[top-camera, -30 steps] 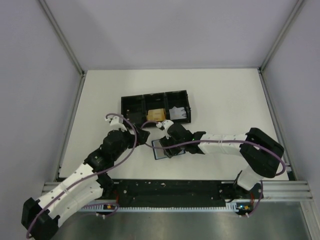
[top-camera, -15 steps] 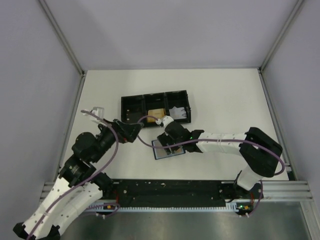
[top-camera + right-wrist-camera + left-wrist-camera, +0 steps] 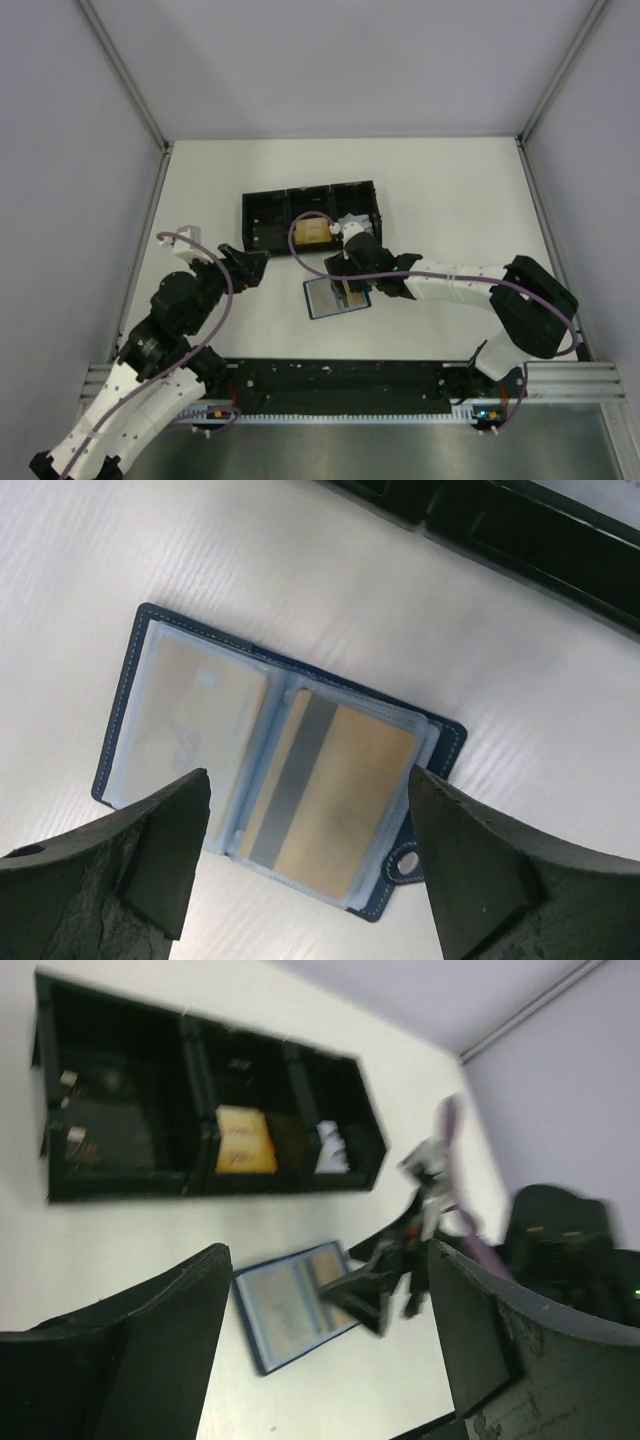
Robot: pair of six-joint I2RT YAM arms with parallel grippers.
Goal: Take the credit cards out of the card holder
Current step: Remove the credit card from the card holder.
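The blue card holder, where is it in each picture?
Top external: the card holder lies open in the middle, just nearer than the black tray.
Left wrist: low in the middle, below the tray.
Right wrist: it fills the centre; the tray's edge crosses the top right corner.
Shared landmark: the black tray.

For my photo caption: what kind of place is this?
Probably a laboratory robot cell: a flat white tabletop, enclosed by plain pale grey wall panels held in silver metal frame rails.
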